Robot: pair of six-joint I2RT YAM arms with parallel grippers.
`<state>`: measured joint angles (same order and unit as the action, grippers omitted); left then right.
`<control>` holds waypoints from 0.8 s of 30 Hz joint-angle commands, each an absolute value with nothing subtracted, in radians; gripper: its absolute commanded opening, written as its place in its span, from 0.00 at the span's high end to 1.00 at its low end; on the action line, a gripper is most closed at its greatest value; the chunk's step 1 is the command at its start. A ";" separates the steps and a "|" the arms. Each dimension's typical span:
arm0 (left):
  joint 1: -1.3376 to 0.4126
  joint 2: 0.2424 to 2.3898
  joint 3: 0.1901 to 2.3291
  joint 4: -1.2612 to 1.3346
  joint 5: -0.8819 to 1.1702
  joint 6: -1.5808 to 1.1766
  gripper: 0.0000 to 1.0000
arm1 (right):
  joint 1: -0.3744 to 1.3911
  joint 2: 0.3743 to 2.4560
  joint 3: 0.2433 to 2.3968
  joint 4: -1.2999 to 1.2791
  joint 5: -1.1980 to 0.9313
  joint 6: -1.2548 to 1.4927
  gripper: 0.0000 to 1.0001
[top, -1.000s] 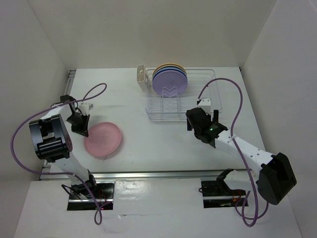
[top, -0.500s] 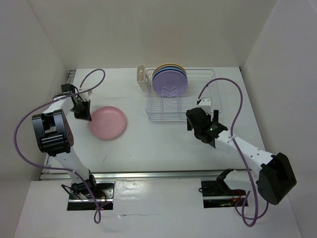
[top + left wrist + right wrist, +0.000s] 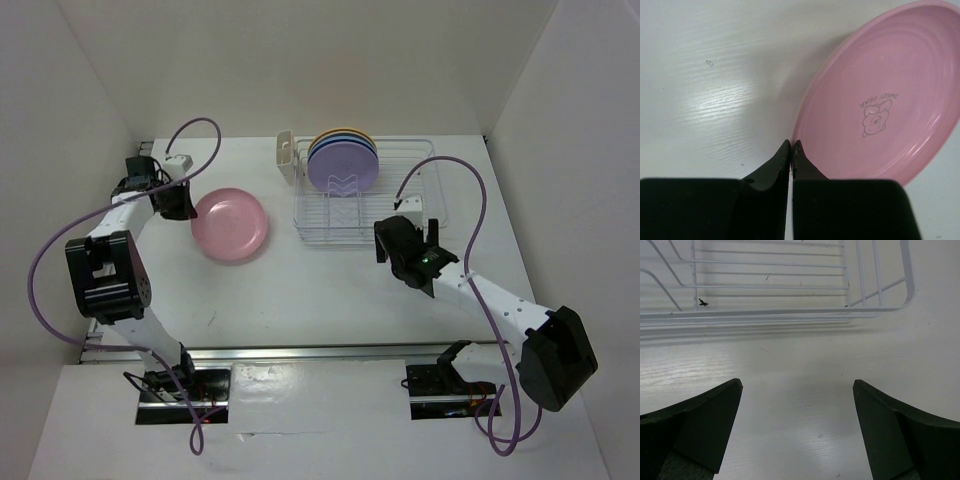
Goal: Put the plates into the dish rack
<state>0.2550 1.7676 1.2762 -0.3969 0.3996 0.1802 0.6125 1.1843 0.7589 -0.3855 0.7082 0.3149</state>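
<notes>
Dish rack [image 3: 345, 237], near rail: right claw [image 3: 797, 386] sits just in front of it over the desk [image 3: 300, 290], jaws wide, empty. Its wrist cam shows that. Left of the rack, pink plate [image 3: 230, 224]; left claw [image 3: 791, 146] pinched shut on its rim, bear print readable only up close. Other plates [image 3: 342, 165] stand upright in the rack's far-left end, seen overhead only.

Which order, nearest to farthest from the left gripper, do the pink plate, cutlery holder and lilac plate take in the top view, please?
From the left gripper:
1. pink plate, gripped at its rim.
2. cutlery holder, on the dish rack's left end.
3. lilac plate, upright in the rack, farther right.
</notes>
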 commanded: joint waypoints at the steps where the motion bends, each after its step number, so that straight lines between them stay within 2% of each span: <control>1: 0.258 1.695 1.250 -0.333 0.466 0.198 1.00 | 0.606 1.175 0.793 -0.305 0.698 0.285 0.00; 8: 0.243 1.818 1.242 -0.350 0.506 0.164 1.00 | 0.606 1.164 0.853 -0.334 0.696 0.285 0.00; 13: 0.186 1.708 1.201 -0.184 0.445 0.138 1.00 | 0.606 1.117 0.833 -0.353 0.707 0.276 0.00; 24: 0.131 1.605 1.525 -0.126 0.442 0.169 1.00 | 0.606 1.155 0.833 -0.344 0.696 0.278 0.00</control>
<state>0.1562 1.6928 1.4418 -0.2222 0.4194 0.1543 0.6125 1.1439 0.8108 -0.3630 0.6884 0.2794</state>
